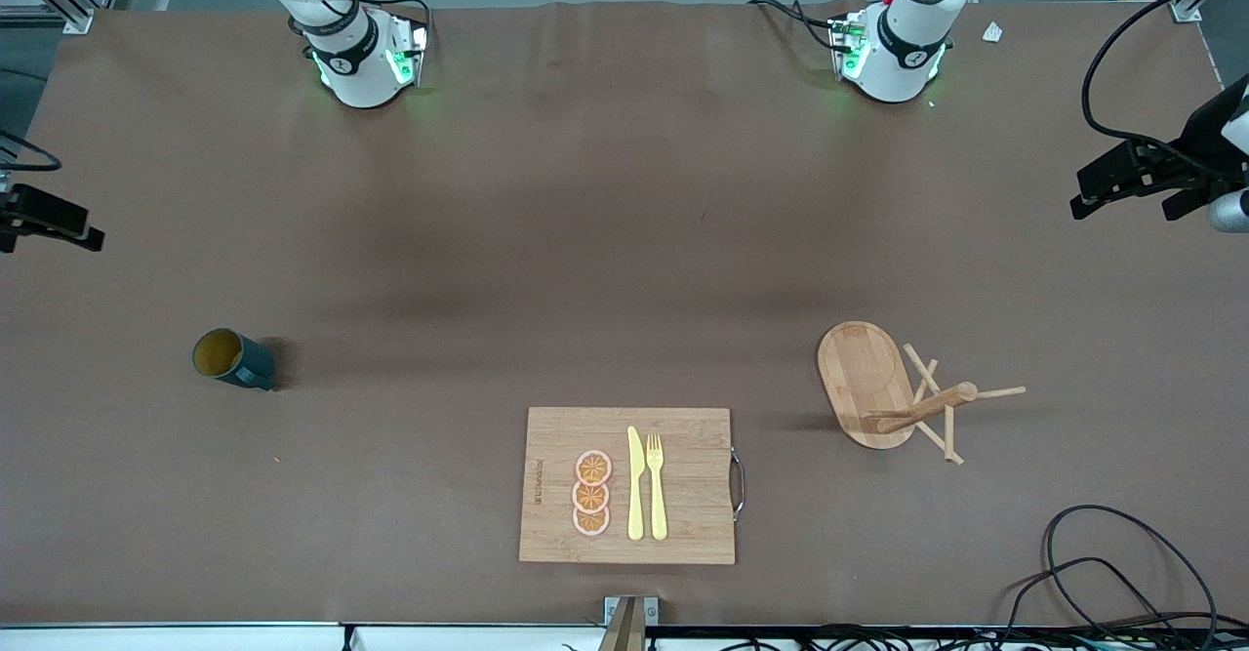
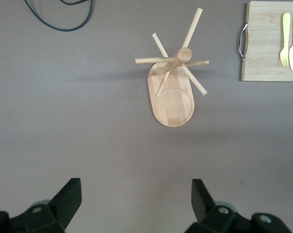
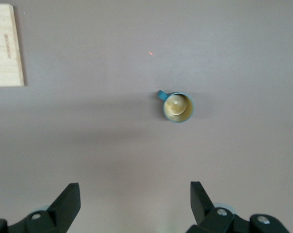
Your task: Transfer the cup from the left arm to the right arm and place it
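Cup [image 1: 231, 358] is standing upright on the brown desk [image 1: 585, 241] toward the right arm's end, long axis vertical, yellow mouth facing up; in the right wrist view [image 3: 177, 107] its small handle is pointing toward the cutting board [image 1: 627, 485]. Nothing is touching it. Right claw [image 3: 132, 204] is hanging high over the bare desk, fingers spread wide, holding nothing. Left claw [image 2: 136, 201] is likewise hanging wide open and empty, above the desk near the wooden peg stand [image 1: 883, 387]. The board is carrying three orange slices [image 1: 591, 492], a yellow knife [image 1: 635, 483] and a yellow fork [image 1: 657, 485]. A burned-in mark along one board edge is too small to read.
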`<move>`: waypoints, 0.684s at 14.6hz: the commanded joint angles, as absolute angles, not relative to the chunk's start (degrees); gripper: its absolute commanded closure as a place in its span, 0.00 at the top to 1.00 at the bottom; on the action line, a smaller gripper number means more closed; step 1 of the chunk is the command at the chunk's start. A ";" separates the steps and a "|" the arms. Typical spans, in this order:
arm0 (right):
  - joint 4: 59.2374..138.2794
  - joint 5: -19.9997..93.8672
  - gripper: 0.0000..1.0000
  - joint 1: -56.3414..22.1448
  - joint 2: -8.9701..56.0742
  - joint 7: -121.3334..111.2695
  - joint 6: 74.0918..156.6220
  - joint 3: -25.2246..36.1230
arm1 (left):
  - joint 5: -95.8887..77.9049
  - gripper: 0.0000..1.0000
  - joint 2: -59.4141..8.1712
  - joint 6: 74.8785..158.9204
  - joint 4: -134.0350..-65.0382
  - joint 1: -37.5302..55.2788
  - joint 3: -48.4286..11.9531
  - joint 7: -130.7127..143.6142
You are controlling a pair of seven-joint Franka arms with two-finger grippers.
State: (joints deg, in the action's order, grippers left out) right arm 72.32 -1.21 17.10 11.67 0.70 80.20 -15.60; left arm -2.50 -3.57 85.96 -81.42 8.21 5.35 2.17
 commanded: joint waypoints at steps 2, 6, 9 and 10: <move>72.69 -1.14 1.00 14.77 9.85 5.98 79.80 -16.26 | -1.41 1.00 -3.25 86.31 -81.30 8.17 5.19 2.46; 73.21 -1.14 1.00 11.97 8.61 11.92 79.81 -16.17 | -1.41 1.00 -3.25 86.66 -81.30 8.17 5.19 2.46; 73.21 -1.67 1.00 9.67 8.53 15.56 79.89 -16.17 | -1.41 1.00 -3.34 87.18 -81.21 8.17 5.19 2.46; 73.21 -1.67 1.00 9.67 8.53 15.56 79.89 -16.17 | -1.32 1.00 -3.34 88.41 -81.38 8.17 5.19 2.46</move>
State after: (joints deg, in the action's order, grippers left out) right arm 72.29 -1.31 10.05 9.63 14.06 80.02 -16.32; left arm -2.49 -3.57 86.85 -81.42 8.21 5.35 2.17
